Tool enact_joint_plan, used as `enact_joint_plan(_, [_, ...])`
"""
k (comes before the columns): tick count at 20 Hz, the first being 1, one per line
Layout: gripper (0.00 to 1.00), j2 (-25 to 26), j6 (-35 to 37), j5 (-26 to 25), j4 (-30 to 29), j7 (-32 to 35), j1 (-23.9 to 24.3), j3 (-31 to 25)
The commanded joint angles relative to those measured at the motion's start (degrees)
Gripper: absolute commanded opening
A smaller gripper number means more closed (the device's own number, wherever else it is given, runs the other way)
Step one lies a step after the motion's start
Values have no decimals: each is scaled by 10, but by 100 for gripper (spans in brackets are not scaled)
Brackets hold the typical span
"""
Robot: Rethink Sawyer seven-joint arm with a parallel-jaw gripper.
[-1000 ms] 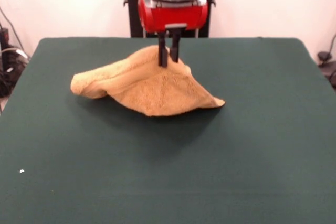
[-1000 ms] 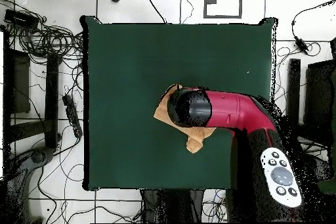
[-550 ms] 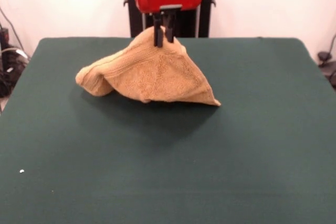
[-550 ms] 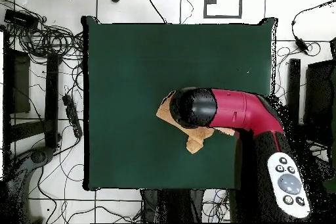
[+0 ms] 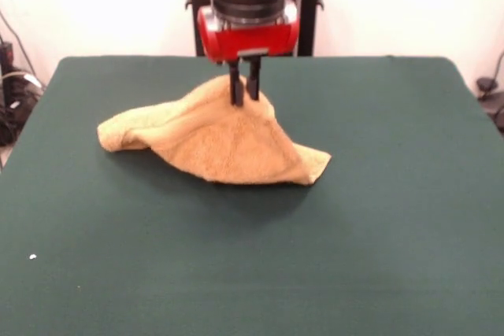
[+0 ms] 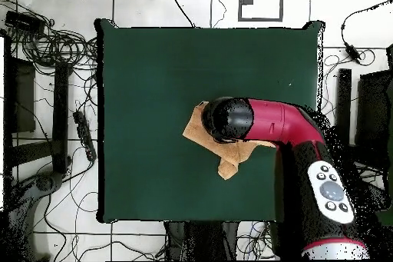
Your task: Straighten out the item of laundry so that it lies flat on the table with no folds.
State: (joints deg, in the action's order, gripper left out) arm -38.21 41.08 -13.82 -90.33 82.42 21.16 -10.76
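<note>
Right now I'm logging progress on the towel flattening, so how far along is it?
Done: the gripper has pinched the towel at its peak. In hand: the cloth hangs from that pinch like a tent, its lower edges resting on the table. Left: nearly everything, since the towel is bunched and folded, with one end rolled under at the front view's left; it has to be spread flat.
</note>
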Motion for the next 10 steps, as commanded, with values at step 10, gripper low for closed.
enact_joint_plan(10, [0, 144, 34, -6, 140, -46, -12, -88])
